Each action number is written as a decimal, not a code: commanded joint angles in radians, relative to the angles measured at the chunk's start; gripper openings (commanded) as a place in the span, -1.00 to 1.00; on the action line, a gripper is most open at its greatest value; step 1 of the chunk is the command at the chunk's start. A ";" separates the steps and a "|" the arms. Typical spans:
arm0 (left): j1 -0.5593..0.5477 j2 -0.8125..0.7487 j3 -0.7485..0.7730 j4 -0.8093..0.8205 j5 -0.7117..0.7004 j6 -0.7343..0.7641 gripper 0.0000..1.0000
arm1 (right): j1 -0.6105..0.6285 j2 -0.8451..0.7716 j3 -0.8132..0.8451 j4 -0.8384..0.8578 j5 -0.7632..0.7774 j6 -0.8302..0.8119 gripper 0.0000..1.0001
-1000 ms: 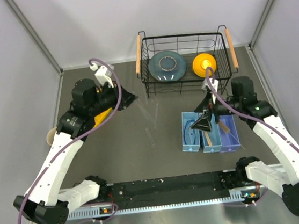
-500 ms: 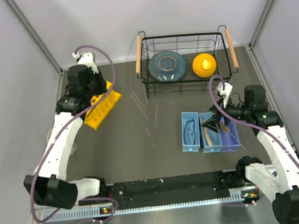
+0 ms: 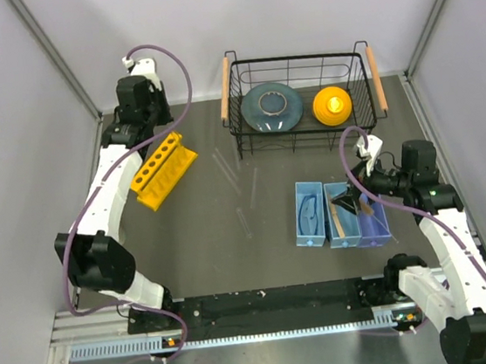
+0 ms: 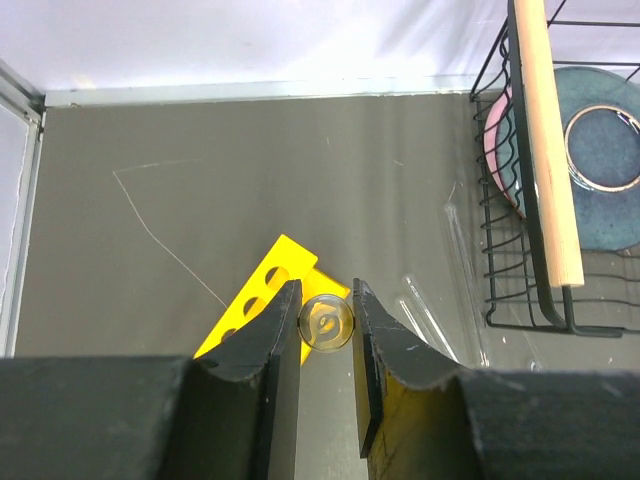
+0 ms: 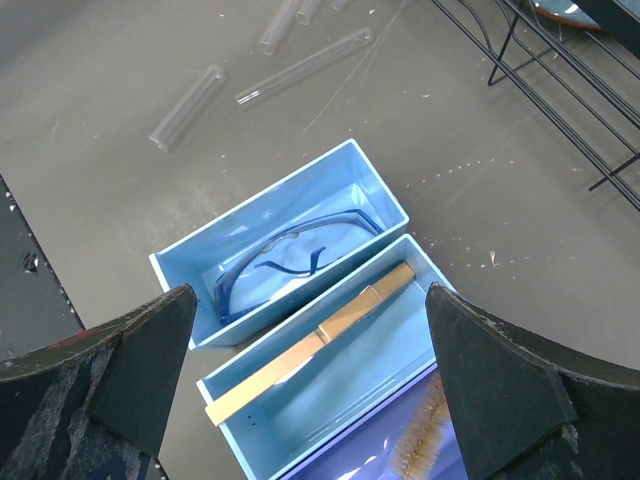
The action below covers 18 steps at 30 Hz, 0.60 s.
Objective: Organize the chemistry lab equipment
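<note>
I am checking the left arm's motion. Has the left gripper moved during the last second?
Yes. The left gripper has gone left and farther back, away from the near-left corner of the wire basket, and is now above the yellow rack.

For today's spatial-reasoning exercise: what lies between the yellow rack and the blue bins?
Loose clear glass tubes on the table, visible in the top external view.

Bright, even overhead light falls on the dark bench (image 3: 206, 239), shadows soft, pale glare streaking its far side; wrist-view foregrounds blurred
</note>
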 commanded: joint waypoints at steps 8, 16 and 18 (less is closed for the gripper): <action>0.010 0.113 0.108 0.049 -0.028 0.050 -0.75 | -0.008 0.003 -0.002 0.028 -0.009 -0.028 0.97; 0.013 0.160 0.126 0.057 -0.022 0.048 -0.75 | -0.008 0.008 -0.002 0.025 -0.009 -0.029 0.98; 0.015 0.166 0.126 0.065 -0.022 0.050 -0.75 | -0.008 0.011 -0.004 0.026 -0.007 -0.029 0.98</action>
